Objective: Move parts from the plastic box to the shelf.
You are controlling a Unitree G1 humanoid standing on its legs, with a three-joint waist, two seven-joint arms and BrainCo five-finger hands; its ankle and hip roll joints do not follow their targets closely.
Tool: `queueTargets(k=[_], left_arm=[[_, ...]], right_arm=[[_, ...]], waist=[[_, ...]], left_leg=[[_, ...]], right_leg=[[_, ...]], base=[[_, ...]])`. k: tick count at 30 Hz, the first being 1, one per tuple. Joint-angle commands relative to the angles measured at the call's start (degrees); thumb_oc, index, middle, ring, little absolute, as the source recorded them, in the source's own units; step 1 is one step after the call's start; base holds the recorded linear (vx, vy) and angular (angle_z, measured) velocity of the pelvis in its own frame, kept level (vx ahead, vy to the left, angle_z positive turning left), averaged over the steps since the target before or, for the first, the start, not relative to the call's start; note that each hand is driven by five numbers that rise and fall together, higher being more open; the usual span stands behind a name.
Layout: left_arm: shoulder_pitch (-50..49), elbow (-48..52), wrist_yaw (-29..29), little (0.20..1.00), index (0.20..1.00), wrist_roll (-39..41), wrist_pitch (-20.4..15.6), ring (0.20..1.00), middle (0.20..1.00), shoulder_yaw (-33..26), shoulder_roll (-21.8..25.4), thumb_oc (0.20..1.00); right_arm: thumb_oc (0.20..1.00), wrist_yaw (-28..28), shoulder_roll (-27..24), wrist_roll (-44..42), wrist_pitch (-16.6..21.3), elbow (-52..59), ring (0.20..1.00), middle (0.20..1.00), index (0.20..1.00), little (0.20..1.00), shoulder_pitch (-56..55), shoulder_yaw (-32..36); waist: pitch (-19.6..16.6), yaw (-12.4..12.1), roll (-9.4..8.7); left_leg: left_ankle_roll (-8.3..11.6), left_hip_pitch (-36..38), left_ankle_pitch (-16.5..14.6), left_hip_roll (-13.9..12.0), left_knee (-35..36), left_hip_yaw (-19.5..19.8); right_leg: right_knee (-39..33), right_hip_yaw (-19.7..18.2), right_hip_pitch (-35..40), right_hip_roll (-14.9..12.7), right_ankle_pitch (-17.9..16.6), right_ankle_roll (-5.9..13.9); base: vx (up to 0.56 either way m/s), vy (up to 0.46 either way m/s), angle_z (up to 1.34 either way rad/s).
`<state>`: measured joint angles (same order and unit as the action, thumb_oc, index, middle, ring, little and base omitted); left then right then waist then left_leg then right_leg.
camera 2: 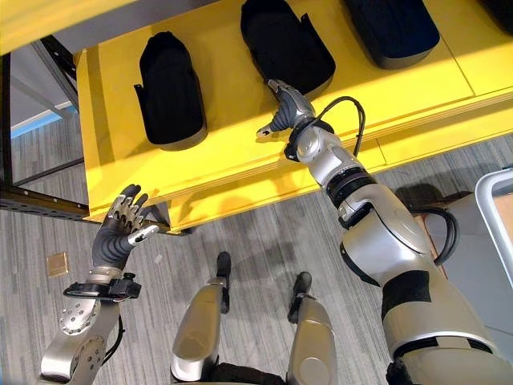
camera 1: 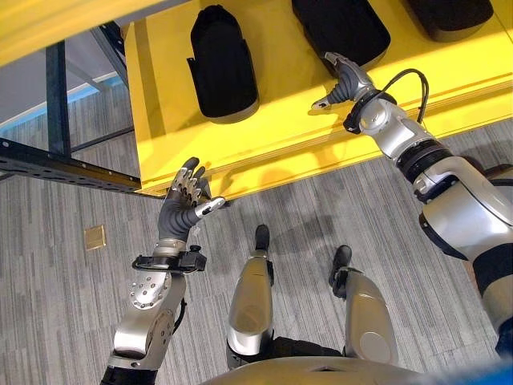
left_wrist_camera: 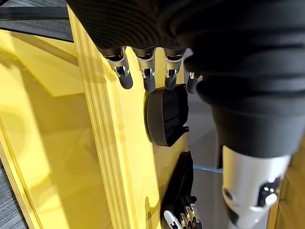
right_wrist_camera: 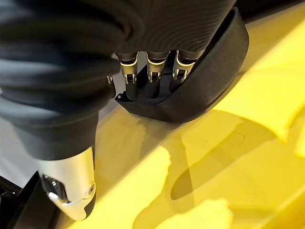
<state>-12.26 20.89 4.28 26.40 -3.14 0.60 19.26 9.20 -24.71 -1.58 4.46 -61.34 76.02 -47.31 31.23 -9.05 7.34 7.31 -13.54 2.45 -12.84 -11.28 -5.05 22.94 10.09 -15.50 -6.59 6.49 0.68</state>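
Nearest the robot lay the grey striped carpet floor, with a small square brass floor plate at about nine o'clock. The left hand hung above that carpet at about ten o'clock, palm raised, fingers straight and spread, holding nothing; its tips stood just short of the front edge of the flat yellow shelf board, near the board's left front corner. Open carpet ran along the whole front edge between the two arms. A dark metal frame rail crossed at nine o'clock, meeting the shelf corner.

Further out, at about one o'clock, the right hand reached over the front edge and hung above the yellow board, thumb stretched out to the side. In the right wrist view its fingers pointed straight into the open hollow of a black moulded plastic part; whether they touched it could not be told, and they were not curled round it. Bare yellow board lay between this part and the front edge.

Another black moulded part sat at eleven o'clock, well apart from the first, with clear board around it. A third black part lay at two o'clock, towards the back. At three o'clock the pale rim of a plastic box showed.
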Motion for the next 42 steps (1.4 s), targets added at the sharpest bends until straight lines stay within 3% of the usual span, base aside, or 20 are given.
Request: queueTargets(k=[1, 23, 42], left_arm=[[-2.63, 5.97, 1.04, 1.000, 1.000, 0.09, -4.11, 1.000, 1.000, 0.04, 0.82, 1.000], [-3.83, 6.14, 1.12, 1.000, 1.000, 0.23, -4.30, 1.000, 1.000, -0.77, 1.08, 1.000], [-4.45, 5.61, 1.64, 1.000, 1.000, 0.21, -4.55, 1.000, 1.000, -1.22, 0.80, 1.000]], right_arm=[[1.000, 0.70, 2.75, -1.29, 1.34, 1.90, 1.000, 1.000, 1.000, 1.000, 0.19, 3.36], [1.000, 0.84, 6.36, -2.53, 1.40, 2.79, 1.000, 1.000, 1.000, 1.000, 0.55, 5.98], [1.000, 2.05, 5.75, -2.39, 1.45, 3.92, 1.000, 1.000, 1.000, 1.000, 2.67, 6.12]], waist=[[-1.44, -1.29, 2.14], [-1.44, -1.41, 1.94], [-1.44, -0.91, 1.91]], left_leg=[[2.48, -0.88, 2.69, -5.95, -0.83, 2.71], [2.63, -0.12, 2.51, -6.07, -1.52, 2.60], [2.75, -0.05, 2.35, -6.08, -2.04, 2.62]], right_leg=[[-1.46, -5.44, 0.97, -0.78, -16.90, 4.88], [-1.64, -5.21, 2.16, -0.83, -16.94, 4.77], [-1.84, -5.29, 2.63, -0.69, -16.98, 4.85]], base=[[0.00, 0.000, 0.00], [0.00, 0.000, 0.00], [0.00, 0.001, 0.00]])
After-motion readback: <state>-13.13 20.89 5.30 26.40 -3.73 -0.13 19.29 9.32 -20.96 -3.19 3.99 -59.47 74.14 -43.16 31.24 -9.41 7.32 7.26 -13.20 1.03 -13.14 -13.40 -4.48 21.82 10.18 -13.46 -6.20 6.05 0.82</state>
